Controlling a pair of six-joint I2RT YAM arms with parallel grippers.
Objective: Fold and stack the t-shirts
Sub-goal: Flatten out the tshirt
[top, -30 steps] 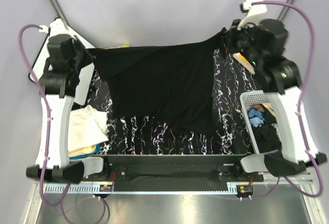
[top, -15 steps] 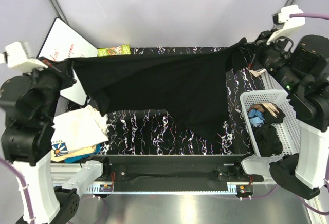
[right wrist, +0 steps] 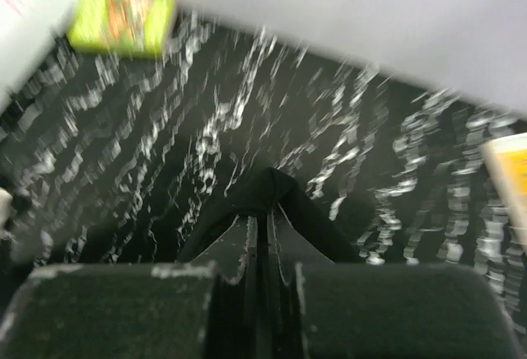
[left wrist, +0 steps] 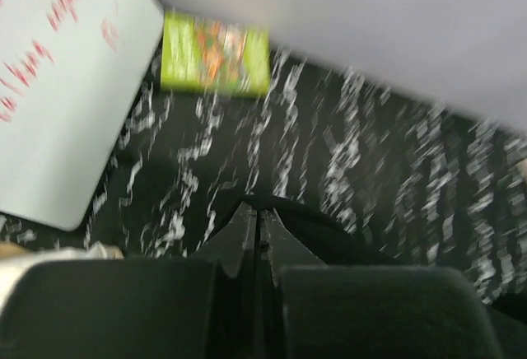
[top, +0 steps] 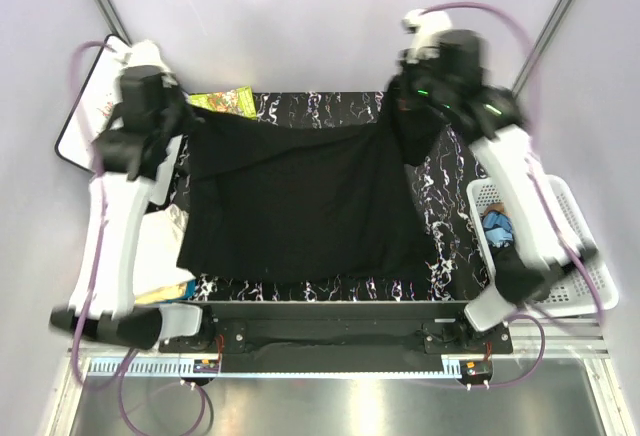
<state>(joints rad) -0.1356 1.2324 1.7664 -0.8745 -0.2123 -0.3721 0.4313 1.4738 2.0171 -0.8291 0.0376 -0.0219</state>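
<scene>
A plain black t-shirt [top: 300, 206] hangs spread over the black marbled table [top: 450, 226], held up by its two far corners. My left gripper [top: 185, 121] is shut on its far left corner, and black cloth [left wrist: 329, 231] shows at the fingertips in the left wrist view. My right gripper [top: 400, 121] is shut on its far right corner, with a fold of black cloth [right wrist: 268, 190] pinched between the fingertips. A white t-shirt [top: 165, 246] lies on a small stack at the left edge, with a blue-and-yellow print [top: 165, 296] showing under it.
A whiteboard [top: 85, 106] with red writing leans at the far left. A green packet [top: 222, 102] lies at the table's far edge. A white slatted basket [top: 545, 246] at the right holds blue and dark clothes [top: 497, 226].
Both arms have swung inward and toward the far edge. The black shirt, stretched wide and lifted half a second ago, now hangs narrower, its lower edge near the table's front.
</scene>
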